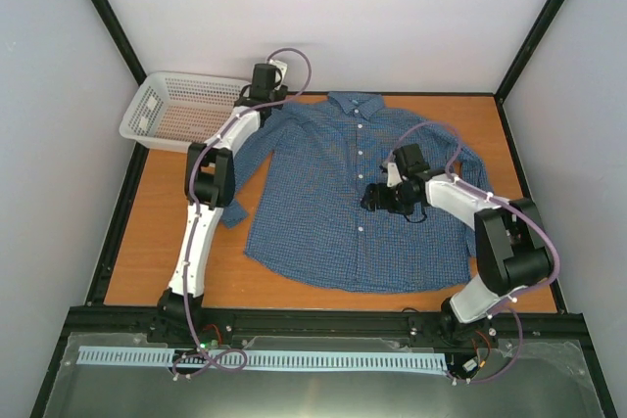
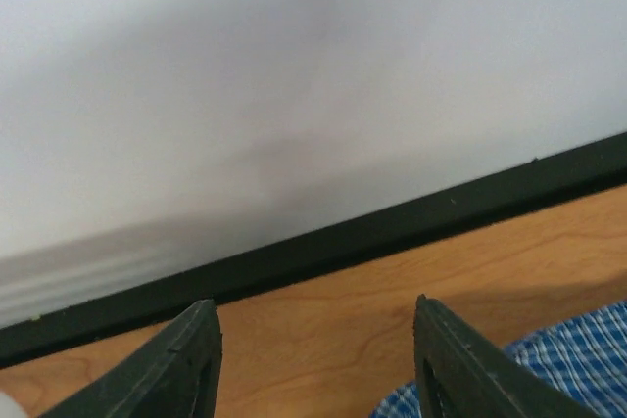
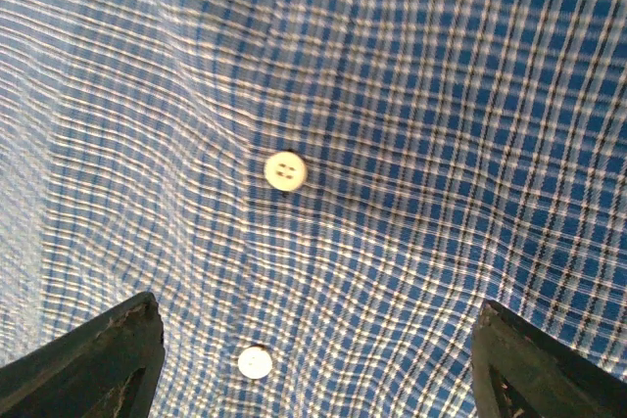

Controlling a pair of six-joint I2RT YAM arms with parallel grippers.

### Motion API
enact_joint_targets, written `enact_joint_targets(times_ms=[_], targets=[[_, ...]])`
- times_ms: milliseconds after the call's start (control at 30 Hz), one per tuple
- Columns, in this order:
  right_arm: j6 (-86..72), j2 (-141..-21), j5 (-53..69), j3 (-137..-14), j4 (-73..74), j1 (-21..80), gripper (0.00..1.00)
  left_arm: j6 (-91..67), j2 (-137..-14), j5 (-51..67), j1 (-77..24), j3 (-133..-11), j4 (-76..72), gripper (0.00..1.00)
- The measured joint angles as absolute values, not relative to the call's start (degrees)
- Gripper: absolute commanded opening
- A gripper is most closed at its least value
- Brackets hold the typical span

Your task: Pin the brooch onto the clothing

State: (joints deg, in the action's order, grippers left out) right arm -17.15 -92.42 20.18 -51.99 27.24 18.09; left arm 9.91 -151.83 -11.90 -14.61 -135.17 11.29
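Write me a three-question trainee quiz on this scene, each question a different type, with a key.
1. True or false: the right gripper is shut on a fold of the shirt.
2. Where does the white basket stand? A) at the far left corner of the table B) at its near right corner C) on the shirt
3. Fill in: the right wrist view shows ___ white buttons.

Key
1. False: its jaws stand open and grip nothing.
2. A
3. Two
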Motion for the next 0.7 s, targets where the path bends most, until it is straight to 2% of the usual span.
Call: enact_joint_targets(times_ms=[133,433,567,700], targets=[[-17.41,-88.9,19.99,-52.82,28.32,18.76,0.84,5.41,-146.67,-8.67,-15.29,-130.1,15.42,0.65],[-18.13,-81.23,18.44,-49.23,29.02,20.62,0.89,-11.49,-120.27,17.23,-21.89,-108.36,17.58,0.69],[-18.15,-77.06,16.69,-47.64,29.34,20.62,0.92,-13.91,-107.42,23.42,-26.35,-88.07,15.4,0.71],[-18.11,-73.34,15.09,-46.13,29.39,20.6,0.95,-16.19,-99.02,26.68,-28.51,-67.9,19.42,0.73]])
